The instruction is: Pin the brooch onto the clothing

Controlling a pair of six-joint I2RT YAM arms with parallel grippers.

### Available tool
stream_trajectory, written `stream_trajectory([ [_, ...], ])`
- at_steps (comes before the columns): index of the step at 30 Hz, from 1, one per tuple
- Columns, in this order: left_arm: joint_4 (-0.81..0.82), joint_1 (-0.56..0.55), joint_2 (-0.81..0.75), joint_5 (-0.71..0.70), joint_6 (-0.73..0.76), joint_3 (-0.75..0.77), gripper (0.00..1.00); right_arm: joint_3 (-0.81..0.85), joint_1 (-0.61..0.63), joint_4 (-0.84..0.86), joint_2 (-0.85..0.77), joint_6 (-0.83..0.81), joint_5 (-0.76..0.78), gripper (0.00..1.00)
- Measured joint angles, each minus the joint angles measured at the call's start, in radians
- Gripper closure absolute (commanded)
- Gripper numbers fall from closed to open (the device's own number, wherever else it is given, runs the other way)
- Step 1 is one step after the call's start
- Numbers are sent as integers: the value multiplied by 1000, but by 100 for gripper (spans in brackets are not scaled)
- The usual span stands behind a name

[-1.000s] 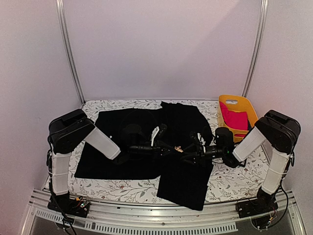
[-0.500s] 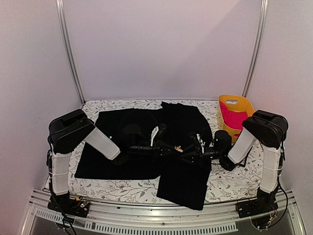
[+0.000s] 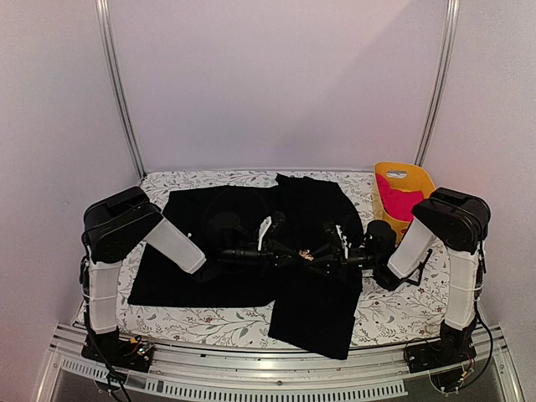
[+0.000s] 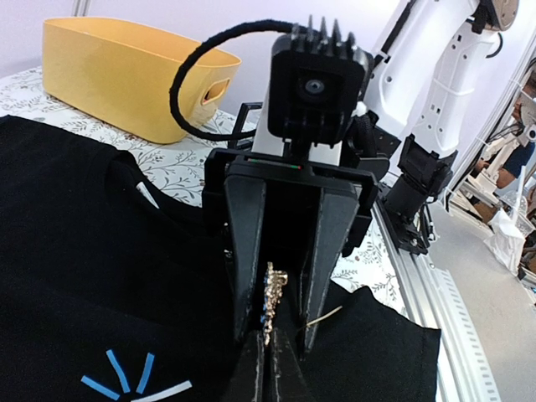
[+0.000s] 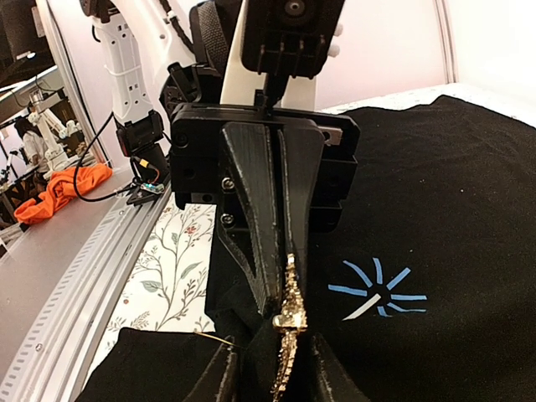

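Meeting tip to tip just beside the blue asterisk print (image 5: 378, 289), both grippers crowd around the brooch (image 5: 291, 314), a small pale gold ornament standing on edge over the black shirt (image 3: 167, 280) that bears the print. The left gripper (image 5: 283, 289) has its fingers pressed almost together, with only a thin slit between them, and the brooch is pinched in that slit. The right gripper (image 4: 280, 335) faces it with a narrow gap between its fingers, one on each side of the brooch; I cannot tell whether either pad presses on the metal. A thin gold pin (image 4: 325, 316) juts sideways from the brooch, on the side away from the print. Whether the pin or the brooch touches the fabric is unclear. Well apart from the print, past the shirt's edge, stands a yellow basket (image 4: 109, 75).
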Motion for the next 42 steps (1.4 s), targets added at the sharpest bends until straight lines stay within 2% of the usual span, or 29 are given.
stream_trajectory([
  [3, 0, 0, 0, 2, 2, 0, 100, 3, 0, 6, 6, 9, -4, 86],
  [17, -8, -4, 0, 1, 100, -16, 100, 58, 2, 21, 48, 140, -55, 84],
  [29, -9, -6, 0, 0, 145, -28, 100, 63, -3, 21, 55, 196, -73, 91],
  [34, -14, -7, 0, -3, 166, -28, 100, 68, -5, 18, 60, 206, -74, 98],
  [42, -22, -8, 0, -20, 179, -31, 100, 88, -17, -35, 60, 217, -77, 95],
])
